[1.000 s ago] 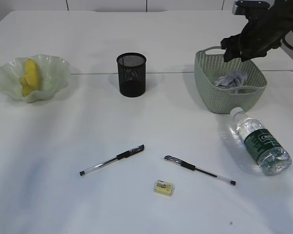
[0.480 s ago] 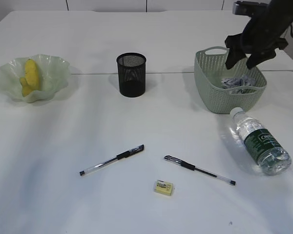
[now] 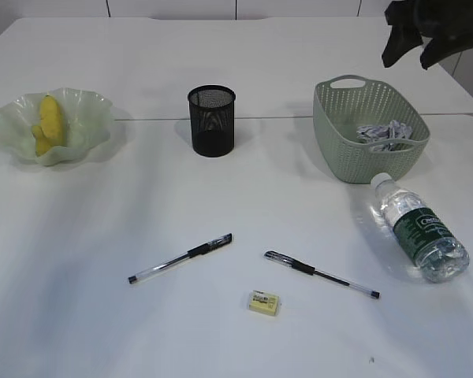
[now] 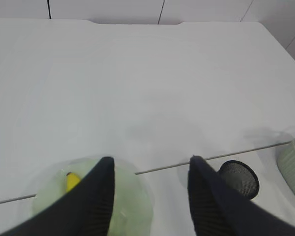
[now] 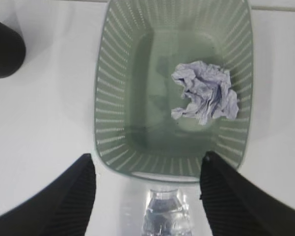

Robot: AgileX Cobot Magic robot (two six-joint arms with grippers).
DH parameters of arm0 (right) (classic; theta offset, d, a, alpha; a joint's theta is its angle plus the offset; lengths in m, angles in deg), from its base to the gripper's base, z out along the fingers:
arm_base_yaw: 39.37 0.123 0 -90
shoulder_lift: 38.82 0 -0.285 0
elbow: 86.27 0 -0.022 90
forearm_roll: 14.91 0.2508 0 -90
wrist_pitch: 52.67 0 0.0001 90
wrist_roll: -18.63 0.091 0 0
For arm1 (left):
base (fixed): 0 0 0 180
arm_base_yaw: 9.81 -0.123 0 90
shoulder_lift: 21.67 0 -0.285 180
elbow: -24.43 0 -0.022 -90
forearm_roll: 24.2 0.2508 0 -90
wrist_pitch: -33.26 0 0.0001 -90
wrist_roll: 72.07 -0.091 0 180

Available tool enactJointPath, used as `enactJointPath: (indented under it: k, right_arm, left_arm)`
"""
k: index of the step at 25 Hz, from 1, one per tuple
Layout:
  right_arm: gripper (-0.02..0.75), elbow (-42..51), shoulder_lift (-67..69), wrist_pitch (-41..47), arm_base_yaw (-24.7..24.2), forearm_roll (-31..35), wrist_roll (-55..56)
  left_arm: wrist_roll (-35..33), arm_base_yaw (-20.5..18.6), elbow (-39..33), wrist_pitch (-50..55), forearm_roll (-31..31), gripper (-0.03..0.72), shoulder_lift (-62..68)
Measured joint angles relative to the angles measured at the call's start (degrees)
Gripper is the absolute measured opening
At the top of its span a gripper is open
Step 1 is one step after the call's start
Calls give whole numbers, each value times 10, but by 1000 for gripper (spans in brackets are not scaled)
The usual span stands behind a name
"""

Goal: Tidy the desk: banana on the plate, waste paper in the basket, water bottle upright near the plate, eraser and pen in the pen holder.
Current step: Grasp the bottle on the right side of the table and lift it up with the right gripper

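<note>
Two black grippers, both open and empty. Right gripper (image 3: 414, 53) now raised clear above the far right corner of the sage-green woven-look oval plastic basket (image 3: 343, 150), higher than half a second ago, when its fingers hung just over the rim; a second ago, down at the basket's mouth over the paper. Jaws spread wide, nothing between them. Directly beneath it in the right wrist view, the crumpled white ball of waste paper with grey print (image 5: 204, 93), lying loose on the basket floor toward the right side. Just below the basket's near rim, the white cap end of the small clear plastic water bottle with dark green label (image 3: 420, 228), on its side on the large plain white desk (image 3: 244, 189), unmoved across the frames.

Left gripper (image 4: 150, 164) out of the exterior view, hovering with jaws about half apart and holding nothing. Under its left finger, the translucent pale green ruffled plate (image 4: 132, 206) with the curved yellow banana (image 3: 49, 122) in it; past its right finger, the black wire-mesh cylindrical pen holder (image 3: 212, 120).

Well apart from both grippers, near the front of the desk: two clear-barrelled black pens, one left (image 3: 180, 258) and one right (image 3: 322, 275), and the tiny pale yellow rectangular eraser (image 3: 264, 303) just in front of the gap between them, all unchanged.
</note>
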Motion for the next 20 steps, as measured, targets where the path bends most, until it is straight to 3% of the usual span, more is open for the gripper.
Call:
enactJointPath:
  k: [10, 20]
  right_arm:
    - [497, 172, -61, 1, 0, -2, 15]
    - [497, 225, -62, 0, 0, -34, -8]
  left_arm:
    - [-2, 0, 2, 14, 28, 342, -65]
    - [-2, 0, 2, 85, 28, 342, -76]
